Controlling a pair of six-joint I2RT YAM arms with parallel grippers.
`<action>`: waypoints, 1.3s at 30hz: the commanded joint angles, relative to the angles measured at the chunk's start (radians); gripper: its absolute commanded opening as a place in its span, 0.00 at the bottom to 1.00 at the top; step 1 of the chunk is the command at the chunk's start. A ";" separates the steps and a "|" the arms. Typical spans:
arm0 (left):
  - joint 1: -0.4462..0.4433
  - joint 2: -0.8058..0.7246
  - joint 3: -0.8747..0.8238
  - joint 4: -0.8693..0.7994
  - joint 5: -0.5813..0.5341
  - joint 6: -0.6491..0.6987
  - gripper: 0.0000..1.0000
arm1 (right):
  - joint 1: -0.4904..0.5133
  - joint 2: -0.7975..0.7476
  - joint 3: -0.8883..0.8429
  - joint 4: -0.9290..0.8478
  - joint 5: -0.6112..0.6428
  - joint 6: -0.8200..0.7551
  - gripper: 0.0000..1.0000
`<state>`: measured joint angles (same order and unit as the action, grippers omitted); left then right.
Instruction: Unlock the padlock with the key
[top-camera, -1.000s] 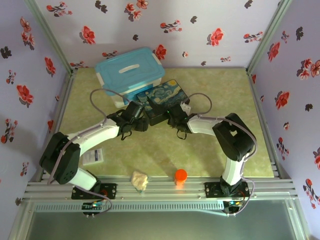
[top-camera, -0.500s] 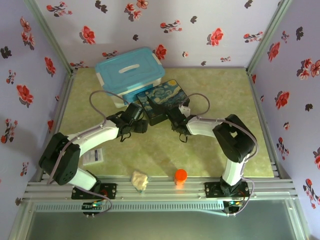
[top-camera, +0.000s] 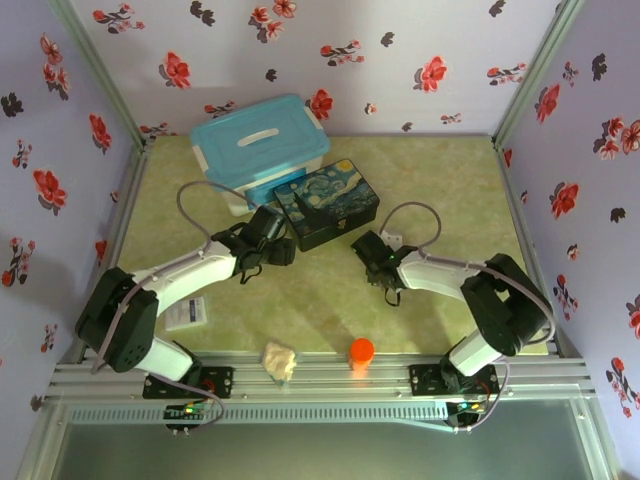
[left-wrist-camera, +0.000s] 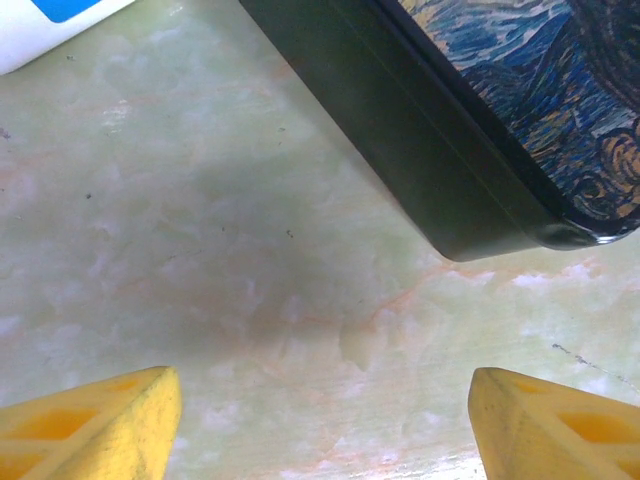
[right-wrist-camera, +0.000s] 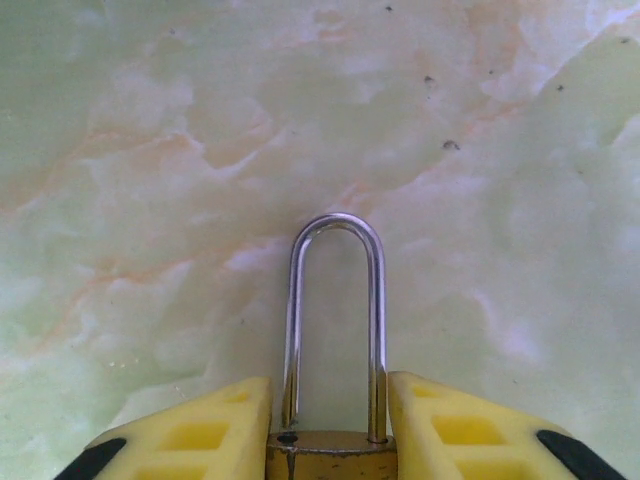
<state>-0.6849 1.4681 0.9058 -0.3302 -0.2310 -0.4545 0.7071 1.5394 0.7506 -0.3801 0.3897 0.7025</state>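
**Right gripper on the padlock, left gripper wide beside the tin**

From the top camera I see the left gripper (top-camera: 287, 241) at the near-left corner of the starry-painted tin box (top-camera: 327, 205), middle of the frame. The right gripper (top-camera: 366, 249) sits low over the green table (top-camera: 450, 190), just right of centre and apart from the tin. An orange cap (top-camera: 361, 350) stands at the bottom edge.

On the left wrist camera, my yellow fingers (left-wrist-camera: 100, 420) sit in the two bottom corners, spread wide with bare table between them. The tin's corner fills the upper right.

On the right wrist camera, the padlock (right-wrist-camera: 328, 456) is at bottom centre. Its brass body is pinched between the two yellow pads (right-wrist-camera: 210, 430), and the shackle points up the frame over the table.
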 joint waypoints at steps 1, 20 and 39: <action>0.013 -0.056 -0.004 -0.012 -0.002 0.000 0.76 | -0.005 -0.054 0.002 -0.024 0.032 -0.062 0.38; 0.278 -0.373 -0.218 0.189 -0.160 0.168 1.00 | -0.227 -0.402 -0.025 0.080 0.137 -0.280 0.84; 0.631 -0.067 -0.486 1.047 -0.114 0.397 1.00 | -0.641 -0.120 -0.304 1.036 -0.006 -0.606 0.83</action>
<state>-0.0658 1.3815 0.4313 0.4961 -0.3614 -0.1375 0.1059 1.3754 0.4847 0.4416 0.4129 0.1219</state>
